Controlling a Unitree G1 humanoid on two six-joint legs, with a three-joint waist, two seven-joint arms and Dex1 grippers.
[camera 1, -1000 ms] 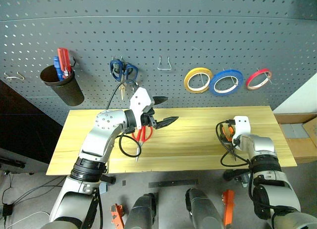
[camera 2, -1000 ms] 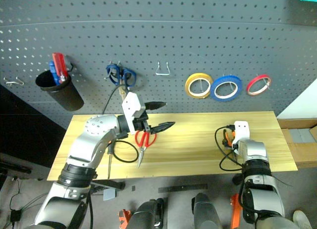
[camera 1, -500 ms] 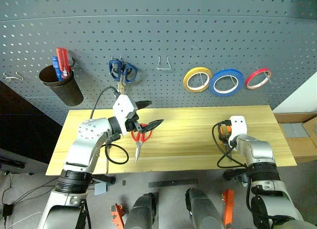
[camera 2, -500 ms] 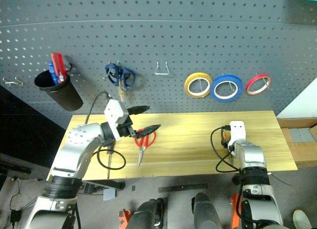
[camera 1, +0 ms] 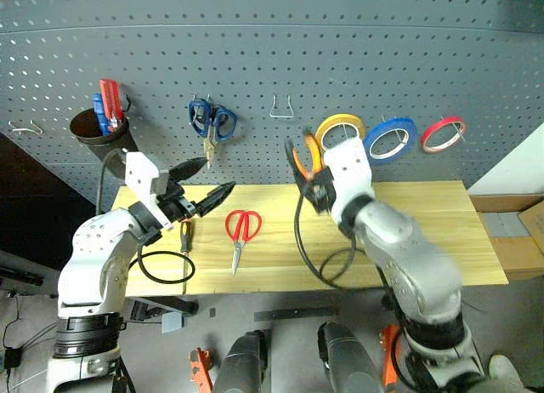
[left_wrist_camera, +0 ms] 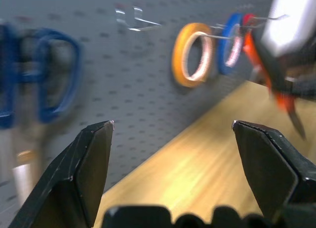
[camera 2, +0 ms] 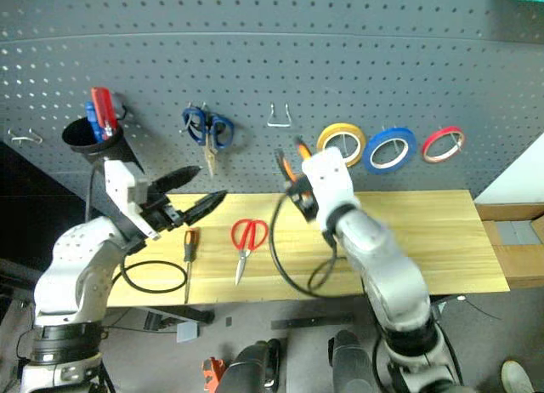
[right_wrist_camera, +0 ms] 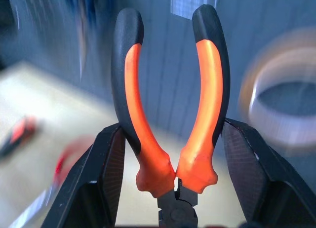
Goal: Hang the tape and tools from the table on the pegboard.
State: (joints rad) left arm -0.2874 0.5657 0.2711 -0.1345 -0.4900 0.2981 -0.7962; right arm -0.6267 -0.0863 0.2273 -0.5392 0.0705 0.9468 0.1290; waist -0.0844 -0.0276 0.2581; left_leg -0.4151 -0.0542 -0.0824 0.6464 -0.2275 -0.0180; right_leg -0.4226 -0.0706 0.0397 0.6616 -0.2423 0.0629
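A: Gripping the pliers (right_wrist_camera: 168,114) near the pivot, right tool (camera 1: 316,187) has the handles sticking up toward the pegboard (camera 1: 272,61), between the bare hook (camera 1: 282,109) and the yellow roll (camera 1: 338,136).

B: How will they handle?

A: My read: stiff steel, small, fairly light. Rubbery orange-and-black handles shouldn't slip. Hold is low at the joint, which leaves the handle gap free for a hook.

B: Left tool (camera 1: 202,181)?

A: Wide apart, holding nothing, over the tabletop's (camera 1: 425,240) left end.

B: Rest of the job?

A: Red-handle scissors (camera 1: 240,233) lie flat mid-left on the tabletop, screwdriver (camera 1: 184,244) just left of them near a black cable (camera 1: 161,270). Blue tape (camera 1: 388,140) already hangs right of the yellow roll; blue-handle scissors (camera 1: 210,122) hang far left.
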